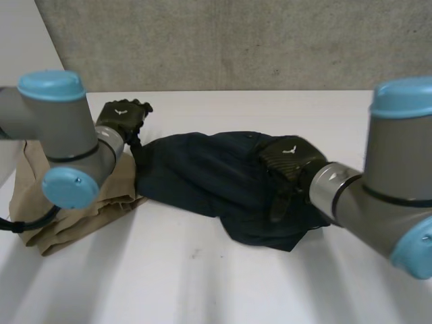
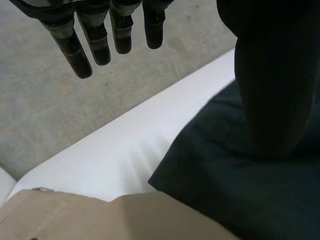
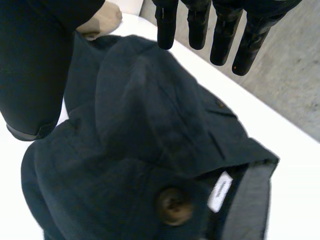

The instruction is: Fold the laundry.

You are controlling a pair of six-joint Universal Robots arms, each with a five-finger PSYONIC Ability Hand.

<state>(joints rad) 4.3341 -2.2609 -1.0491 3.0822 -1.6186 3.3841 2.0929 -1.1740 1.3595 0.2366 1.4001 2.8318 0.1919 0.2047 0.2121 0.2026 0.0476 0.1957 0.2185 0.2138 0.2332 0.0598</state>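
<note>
Folding looks unstarted: the trousers [image 1: 202, 175] lie crumpled.
They bunch mid-frame on the table [image 1: 202, 283], touching a tan garment [image 1: 67, 216] at lower left. The left hand [image 1: 121, 116] at their upper-left edge and the right hand [image 1: 289, 158] over their right side both show straight fingers, holding nothing.

Matt navy cloth garment [image 1: 202, 175], tan cloth garment [image 1: 71, 226], smooth white table [image 1: 202, 283]

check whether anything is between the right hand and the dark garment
Nothing visible does. The right hand is directly over the dark garment, fingers straight, with no other item between them. The tan garment lies off to one side of it.
</note>
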